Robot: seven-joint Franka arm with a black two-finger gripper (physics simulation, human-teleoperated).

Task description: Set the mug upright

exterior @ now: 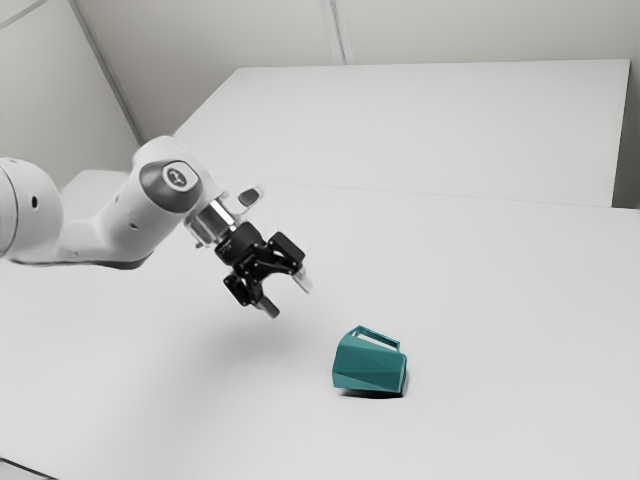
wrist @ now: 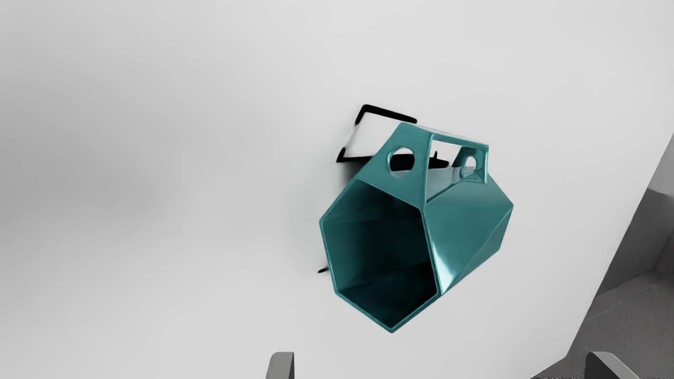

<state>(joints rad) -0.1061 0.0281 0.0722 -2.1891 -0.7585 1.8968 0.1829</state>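
The kind of place is hard to tell: a plain indoor room, with pale walls [exterior: 230,30] meeting at a corner, a narrow strip [exterior: 340,32] running down one, a broad white surface [exterior: 130,390], and grey floor [wrist: 632,326] past its edge.

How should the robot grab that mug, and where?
Probably by its handle, with the gripper coming down from above: the mug lies on its side, and the handle sticks up, slimmer than the wide body.
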